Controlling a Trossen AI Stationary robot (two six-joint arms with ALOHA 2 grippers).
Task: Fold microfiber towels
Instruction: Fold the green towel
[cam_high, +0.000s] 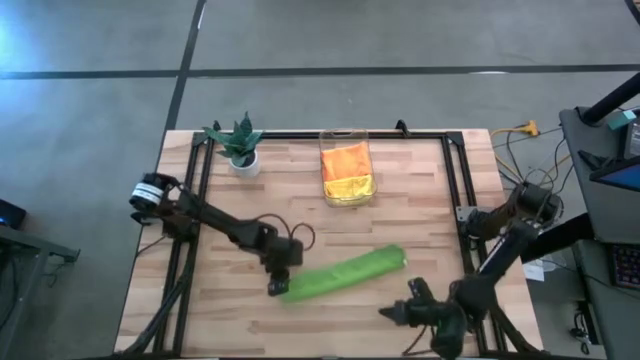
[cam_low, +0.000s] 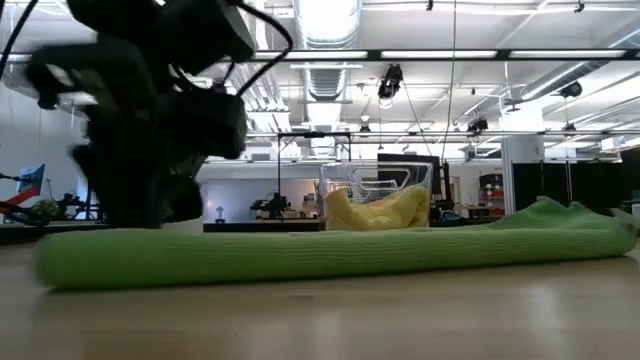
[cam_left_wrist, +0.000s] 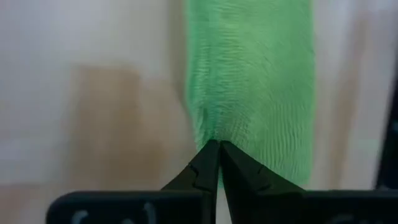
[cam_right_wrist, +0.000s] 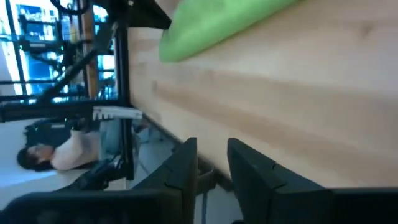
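A lime green towel (cam_high: 345, 275) lies rolled long on the table; orange (cam_high: 345, 158) and yellow (cam_high: 350, 187) towels sit folded in a bin.

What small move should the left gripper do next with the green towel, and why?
Probably the left gripper should keep its end low and shift it slightly toward the front, to straighten the towel, then let go. Its fingers are shut on one end of the lime green towel, which lies as a long narrow strip on the table. The right gripper is apart from it, holding nothing.
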